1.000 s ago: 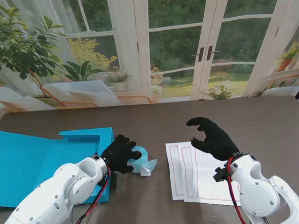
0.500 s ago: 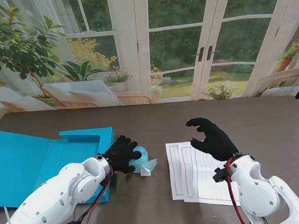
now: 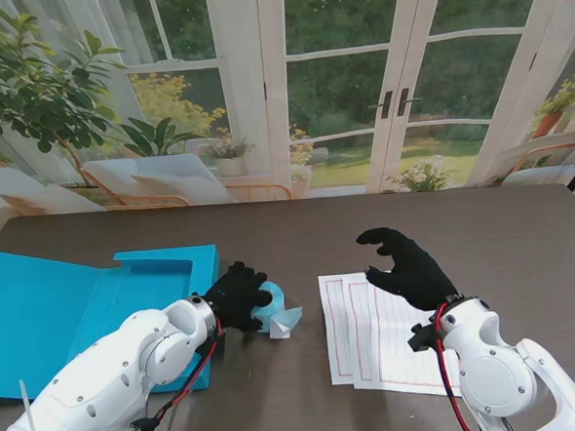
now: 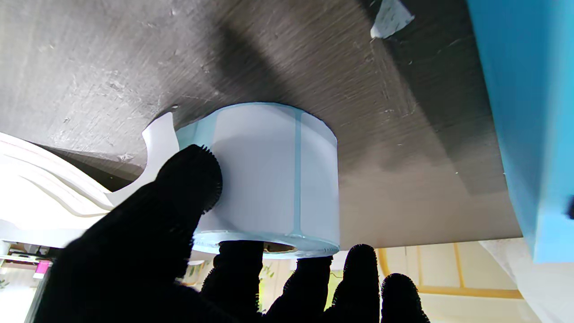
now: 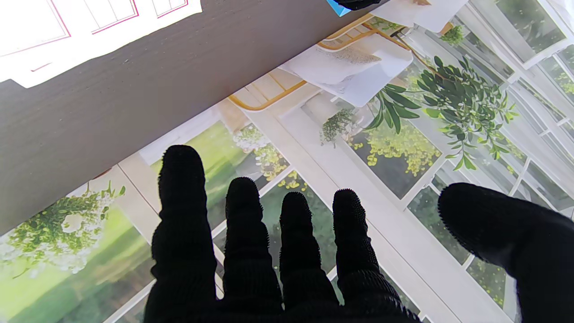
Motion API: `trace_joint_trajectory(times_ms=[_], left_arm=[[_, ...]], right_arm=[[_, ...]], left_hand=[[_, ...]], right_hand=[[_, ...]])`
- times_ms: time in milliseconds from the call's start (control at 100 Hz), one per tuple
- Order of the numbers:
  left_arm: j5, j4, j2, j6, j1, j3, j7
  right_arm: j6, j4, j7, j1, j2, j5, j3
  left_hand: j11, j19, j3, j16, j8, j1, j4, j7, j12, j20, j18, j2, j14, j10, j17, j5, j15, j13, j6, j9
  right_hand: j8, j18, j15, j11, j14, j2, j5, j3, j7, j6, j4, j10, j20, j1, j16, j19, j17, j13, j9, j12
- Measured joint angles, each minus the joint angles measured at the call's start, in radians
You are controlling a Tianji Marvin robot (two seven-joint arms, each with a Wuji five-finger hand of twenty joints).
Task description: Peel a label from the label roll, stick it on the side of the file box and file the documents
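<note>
The light-blue label roll (image 3: 272,297) (image 4: 269,175) stands on the dark table between the file box and the documents. My left hand (image 3: 237,295) (image 4: 179,251) is on it: the thumb presses its side and the other fingers lie over its top rim. A white tail of labels (image 3: 286,320) curls out to the roll's right. The open blue file box (image 3: 97,300) (image 4: 524,112) lies at the left. The red-lined documents (image 3: 383,337) (image 5: 67,27) lie at the right. My right hand (image 3: 408,265) (image 5: 278,251) hovers open above their far edge, fingers spread.
A small white scrap (image 4: 390,18) lies on the table near the box's side. The table's far edge (image 3: 287,204) runs along the window wall with plants behind it.
My left arm has shifted slightly forward and right, with the hand settling closer over the roll. The right hand and the documents have barely moved.
</note>
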Motion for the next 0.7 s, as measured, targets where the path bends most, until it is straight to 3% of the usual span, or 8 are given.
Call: trace_joint_trajectory(times_ms=[240, 360, 390, 450, 550, 700], left_arm=[[-0.01, 0.001, -0.003, 0.003, -0.005, 0.002, -0.005], [-0.01, -0.001, -0.003, 0.004, -0.006, 0.003, -0.005], [-0.01, 0.0, -0.003, 0.004, -0.008, 0.006, -0.004], [-0.012, 0.003, -0.003, 0.004, -0.016, 0.016, -0.004], [-0.026, 0.006, -0.002, 0.004, -0.03, 0.029, -0.019], [-0.044, 0.003, -0.002, 0.006, -0.038, 0.028, -0.058]], right_arm=[[0.001, 0.001, 0.002, 0.001, 0.0, 0.006, -0.001], [0.003, 0.001, 0.002, 0.001, 0.0, 0.013, -0.003], [0.003, 0.001, 0.002, 0.001, 0.0, 0.015, -0.003], [0.005, 0.001, 0.002, 0.001, -0.001, 0.018, -0.003], [0.006, 0.001, 0.003, 0.001, -0.001, 0.023, -0.004], [0.01, 0.001, 0.004, 0.0, -0.001, 0.025, -0.004]], left_hand=[[0.028, 0.0, -0.074, 0.088, -0.045, 0.048, -0.001, 0.124, 0.142, 0.028, 0.0, -0.029, 0.016, 0.002, 0.016, 0.0, 0.149, 0.054, 0.001, 0.048], [0.094, 0.025, -0.079, 0.138, -0.057, 0.047, -0.002, 0.183, 0.242, 0.048, 0.0, -0.061, 0.032, 0.021, 0.064, 0.01, 0.255, 0.106, 0.001, 0.072], [0.11, 0.027, -0.079, 0.144, -0.059, 0.047, -0.022, 0.188, 0.254, 0.05, 0.0, -0.065, 0.04, 0.031, 0.071, 0.017, 0.282, 0.129, 0.002, 0.074], [0.124, 0.028, -0.079, 0.151, -0.063, 0.047, -0.022, 0.2, 0.275, 0.05, 0.0, -0.073, 0.041, 0.047, 0.082, 0.023, 0.296, 0.138, 0.005, 0.084], [0.128, 0.028, -0.079, 0.152, -0.086, 0.046, -0.022, 0.199, 0.289, 0.05, 0.0, -0.082, 0.043, 0.061, 0.084, 0.033, 0.309, 0.153, 0.01, 0.095], [0.129, 0.028, -0.049, 0.135, -0.083, 0.015, -0.022, 0.077, 0.284, 0.051, 0.0, -0.08, 0.043, 0.063, 0.082, 0.069, 0.304, 0.151, 0.011, 0.094]], right_hand=[[0.0, 0.0, 0.0, 0.0, 0.0, 0.001, 0.0, 0.0, 0.0, 0.001, 0.0, 0.0, 0.0, 0.0, 0.0, 0.0, 0.0, 0.0, 0.0, 0.0], [0.0, 0.0, 0.0, 0.0, 0.0, 0.001, 0.0, 0.0, 0.0, 0.002, 0.0, 0.0, 0.0, 0.0, 0.0, 0.0, 0.0, 0.0, 0.0, 0.0], [0.0, 0.0, 0.0, 0.0, 0.0, 0.001, 0.0, 0.0, 0.0, 0.002, 0.0, 0.0, 0.0, 0.0, 0.0, 0.0, 0.0, 0.0, 0.0, 0.0], [0.0, 0.0, 0.0, 0.0, 0.0, 0.001, 0.0, 0.0, 0.0, 0.005, 0.003, 0.0, 0.0, 0.0, 0.0, 0.0, 0.0, 0.0, 0.0, 0.0], [0.0, 0.0, 0.0, 0.0, 0.0, 0.001, 0.0, 0.0, 0.0, 0.006, 0.01, 0.0, 0.0, 0.0, 0.0, 0.0, 0.0, 0.0, 0.0, 0.0], [0.0, 0.0, 0.0, 0.0, 0.0, 0.001, 0.0, 0.0, 0.0, 0.006, 0.01, 0.0, 0.0, 0.0, 0.0, 0.0, 0.0, 0.0, 0.0, 0.0]])
